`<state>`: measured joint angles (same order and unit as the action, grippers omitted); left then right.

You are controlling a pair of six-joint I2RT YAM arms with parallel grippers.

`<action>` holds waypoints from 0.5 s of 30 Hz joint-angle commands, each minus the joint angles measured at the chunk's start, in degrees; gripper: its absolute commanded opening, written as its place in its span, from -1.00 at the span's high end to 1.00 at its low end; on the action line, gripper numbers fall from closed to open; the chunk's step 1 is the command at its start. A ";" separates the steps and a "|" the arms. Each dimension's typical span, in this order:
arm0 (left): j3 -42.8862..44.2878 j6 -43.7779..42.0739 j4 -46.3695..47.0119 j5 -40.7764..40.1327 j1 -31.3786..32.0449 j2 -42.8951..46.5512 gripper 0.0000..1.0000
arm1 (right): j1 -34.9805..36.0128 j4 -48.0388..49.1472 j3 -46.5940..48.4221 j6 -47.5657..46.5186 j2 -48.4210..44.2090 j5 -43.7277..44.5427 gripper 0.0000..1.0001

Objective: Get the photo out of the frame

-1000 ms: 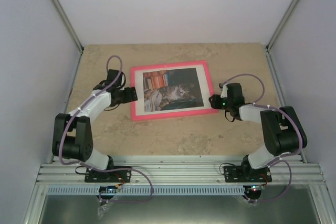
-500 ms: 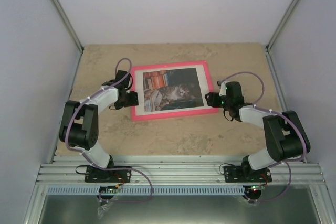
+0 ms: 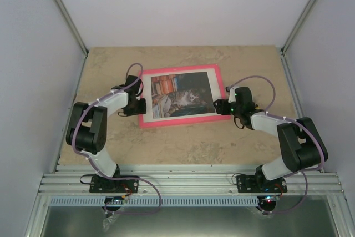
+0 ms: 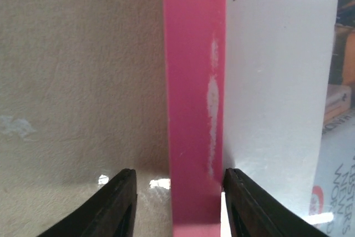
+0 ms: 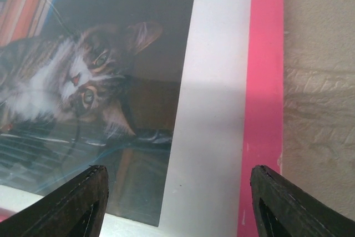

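Observation:
The pink frame [image 3: 177, 121] lies flat, face up, in the middle of the table with the cat photo [image 3: 180, 96] inside it under glass. My left gripper [image 3: 142, 105] is at the frame's left rail. In the left wrist view its jaws [image 4: 178, 203] straddle the pink rail [image 4: 194, 109]: the inner finger touches the rail's inner edge, while the outer finger stands apart from it over the table. My right gripper [image 3: 218, 106] is low over the frame's right edge. Its open jaws [image 5: 178, 192] span the photo's white border [image 5: 213, 109] and the pink rail [image 5: 265, 81], gripping nothing.
The beige stone-patterned tabletop [image 3: 111, 65] is closed in by white walls on three sides. An aluminium rail [image 3: 188, 181] carrying both arm bases runs along the near edge.
My left gripper has moved right onto the frame's left rail and its jaws have narrowed around it. My right gripper has slid left over the frame's right edge and opened wider.

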<state>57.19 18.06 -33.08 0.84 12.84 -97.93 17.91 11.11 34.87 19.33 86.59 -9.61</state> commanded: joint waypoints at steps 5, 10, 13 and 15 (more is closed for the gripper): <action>1.73 -0.31 -1.26 1.63 0.87 -1.52 0.29 | 2.54 -0.21 2.01 -3.21 -1.35 1.01 -0.45; 2.08 -0.49 -1.37 3.00 0.87 -0.78 0.56 | 4.54 -0.31 2.30 -5.28 -2.85 1.12 -0.50; 2.24 -0.61 -1.50 3.06 0.87 0.36 0.69 | 6.28 -0.13 2.39 -7.11 -3.98 1.05 -0.54; 2.31 -0.73 -1.63 2.95 0.87 1.56 0.73 | 8.08 0.13 2.46 -8.58 -5.01 1.51 -0.57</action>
<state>58.35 18.31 -33.47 2.20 13.34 -98.78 23.42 10.68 35.88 14.61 84.03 -9.17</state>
